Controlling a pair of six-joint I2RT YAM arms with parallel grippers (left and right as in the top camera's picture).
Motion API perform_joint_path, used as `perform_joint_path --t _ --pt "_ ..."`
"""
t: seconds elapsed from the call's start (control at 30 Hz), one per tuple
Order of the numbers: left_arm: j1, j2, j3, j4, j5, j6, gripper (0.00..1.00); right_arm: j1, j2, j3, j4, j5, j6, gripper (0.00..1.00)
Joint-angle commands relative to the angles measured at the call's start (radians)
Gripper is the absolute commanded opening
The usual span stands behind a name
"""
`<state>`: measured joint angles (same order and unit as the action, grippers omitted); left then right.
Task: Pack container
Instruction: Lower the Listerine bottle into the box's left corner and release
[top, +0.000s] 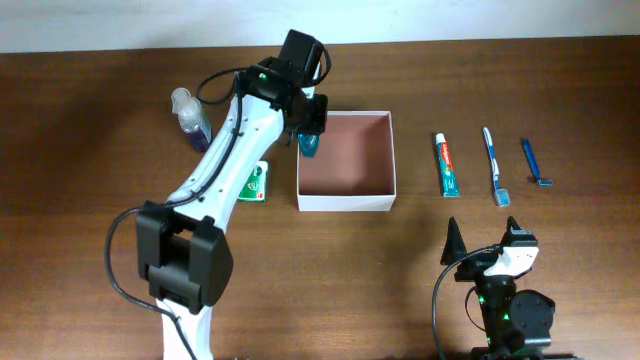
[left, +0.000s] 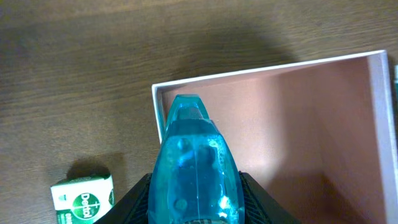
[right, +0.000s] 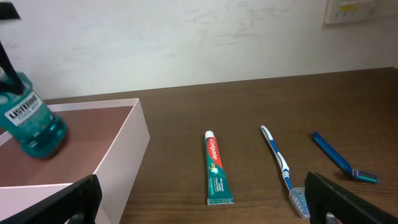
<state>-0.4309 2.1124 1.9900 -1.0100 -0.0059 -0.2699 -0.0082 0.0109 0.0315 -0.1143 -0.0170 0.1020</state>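
The container (top: 345, 205), a square shallow box with white walls (left: 261, 71) and a reddish-brown inside, sits mid-table with nothing lying on its floor. My left gripper (top: 308, 120) is shut on a teal mouthwash bottle (top: 309, 143) and holds it over the box's back-left corner. In the left wrist view the bottle (left: 198, 168) fills the space between the black fingers (left: 140, 202), its base pointing toward the box. In the right wrist view the bottle (right: 28, 118) hangs low over the box (right: 124, 155). My right gripper (top: 485, 245) stands open near the front edge, holding nothing.
A toothpaste tube (top: 447, 165), a toothbrush (top: 495, 165) and a blue razor (top: 534, 162) lie in a row right of the box. A green soap packet (top: 257, 182) lies left of it, partly under my left arm. A small clear bottle (top: 190, 115) stands at the back left.
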Motion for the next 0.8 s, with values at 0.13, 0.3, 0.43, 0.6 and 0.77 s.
perform_joint_path --t 0.13,0.3,0.43,0.6,0.77 --pt "0.002 0.017 0.026 0.007 -0.018 -0.074 0.0 -0.008 -0.008 -0.008 0.0 -0.005 -0.001 0.99" --pt "0.002 0.018 0.026 0.01 -0.018 -0.082 0.01 -0.008 -0.008 -0.008 0.0 -0.005 -0.001 0.98" --pt "0.002 0.018 0.026 0.006 -0.018 -0.114 0.01 -0.008 -0.008 -0.008 0.0 -0.005 -0.001 0.99" --pt "0.002 0.018 0.027 0.006 -0.021 -0.122 0.05 -0.008 -0.008 -0.008 0.0 -0.005 -0.001 0.98" --pt "0.002 0.018 0.026 0.003 -0.022 -0.118 0.11 -0.008 -0.008 -0.008 0.0 -0.005 -0.001 0.98"
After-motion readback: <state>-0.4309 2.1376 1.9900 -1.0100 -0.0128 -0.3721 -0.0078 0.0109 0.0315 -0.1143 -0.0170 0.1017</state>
